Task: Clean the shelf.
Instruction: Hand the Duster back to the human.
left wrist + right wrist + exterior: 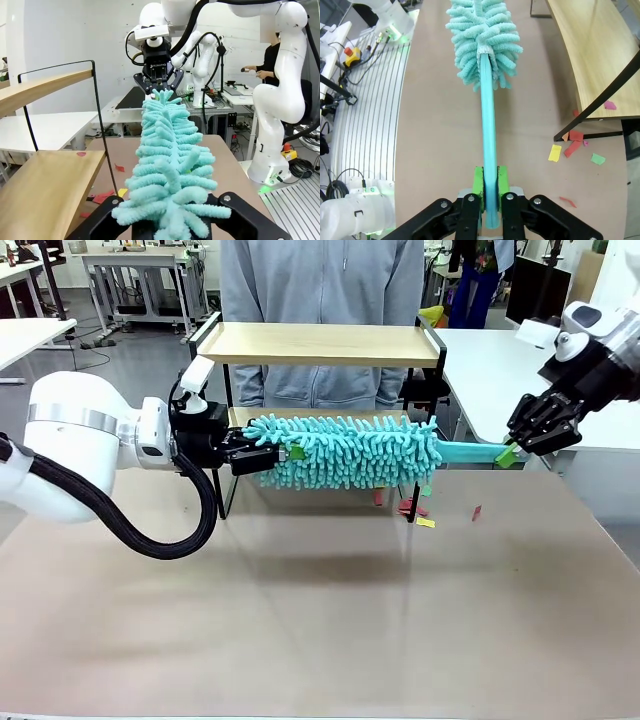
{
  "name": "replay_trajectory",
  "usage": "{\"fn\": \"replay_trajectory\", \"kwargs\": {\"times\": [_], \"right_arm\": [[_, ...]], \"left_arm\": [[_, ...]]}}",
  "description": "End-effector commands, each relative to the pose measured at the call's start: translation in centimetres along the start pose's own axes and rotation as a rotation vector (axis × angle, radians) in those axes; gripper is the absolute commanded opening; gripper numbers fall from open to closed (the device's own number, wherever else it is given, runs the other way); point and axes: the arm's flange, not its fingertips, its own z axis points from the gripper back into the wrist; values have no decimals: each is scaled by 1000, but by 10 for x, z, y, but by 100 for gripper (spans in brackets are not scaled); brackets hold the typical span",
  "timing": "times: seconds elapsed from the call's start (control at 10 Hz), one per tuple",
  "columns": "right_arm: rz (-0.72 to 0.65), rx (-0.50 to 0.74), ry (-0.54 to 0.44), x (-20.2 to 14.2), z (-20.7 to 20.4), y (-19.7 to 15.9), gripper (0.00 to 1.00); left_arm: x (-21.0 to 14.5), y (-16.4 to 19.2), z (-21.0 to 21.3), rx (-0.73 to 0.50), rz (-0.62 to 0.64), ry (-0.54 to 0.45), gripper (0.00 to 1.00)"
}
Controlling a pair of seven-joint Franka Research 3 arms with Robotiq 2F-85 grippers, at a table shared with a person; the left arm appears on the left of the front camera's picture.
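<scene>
Shelf (320, 344) stood at worktop's (320, 620) far edge, before person. Teal duster (345, 450) hung level before lower board. Left gripper (262, 452) clenched on fluffy tip; right gripper (515, 450) clenched on handle. Paper scraps (415, 510) lay by shelf foot

The duster (350, 452) lies level just before the shelf (320, 344), its head between the left gripper (262, 455) at its tip and the right gripper (512, 452) on its handle end, paper scraps (412, 508) on the table (320, 610) beneath its handle side.
</scene>
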Motion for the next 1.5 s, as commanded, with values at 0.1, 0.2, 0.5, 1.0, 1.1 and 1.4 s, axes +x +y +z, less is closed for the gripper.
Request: {"fn": "replay_trajectory", "kwargs": {"times": [0.1,0.2,0.5,1.0,1.1,1.4], "right_arm": [[0,0,0,0,0,0,71],[16,6,-29,3,6,6,72],[-4,-3,-215,-8,41,16,100],[-117,-123,-532,-79,107,19,100],[-123,-65,-551,-85,107,13,100],[-142,-121,-469,-74,107,28,100]], "left_arm": [[0,-1,-2,-5,0,0,0],[0,-1,-2,-5,0,0,0],[0,-1,-2,-5,0,0,0],[0,-1,-2,-5,0,0,0],[-1,-1,-1,-1,3,1,18],[53,4,37,98,-45,-46,18]]}}
